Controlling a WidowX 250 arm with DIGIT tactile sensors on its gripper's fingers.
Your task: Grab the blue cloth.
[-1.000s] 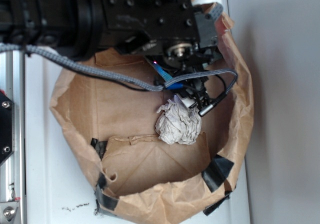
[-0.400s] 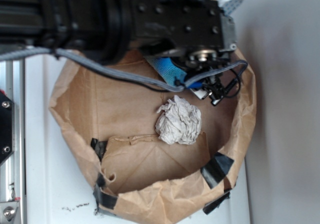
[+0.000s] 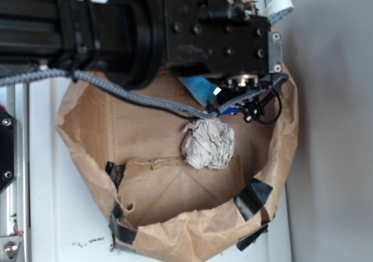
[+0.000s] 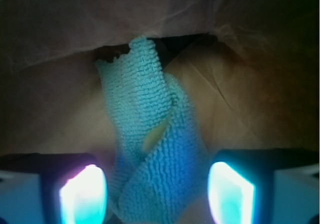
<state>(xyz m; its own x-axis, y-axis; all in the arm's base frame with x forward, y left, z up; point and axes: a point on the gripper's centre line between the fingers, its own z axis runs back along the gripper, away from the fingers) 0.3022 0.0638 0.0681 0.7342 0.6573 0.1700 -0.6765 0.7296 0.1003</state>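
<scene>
1. Blue cloth (image 4: 155, 149) lying twisted below the open fingers (image 4: 82, 194) of the gripper (image 4: 157, 194) — not clamped.
2. Lying inside the brown paper bag (image 3: 87, 133) — crumpled paper ball (image 3: 208, 144) lying beside it.

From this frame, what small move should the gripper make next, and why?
Probably a short move down to the cloth, then close on it. In the wrist view the rumpled teal terry cloth lies below the gripper's open fingers; outside, it still sits within the brown paper bag, beside the crumpled off-white paper ball.

The blue cloth (image 4: 152, 149) lies twisted below the hand's (image 4: 157, 194) glowing fingers (image 4: 82, 194).
</scene>
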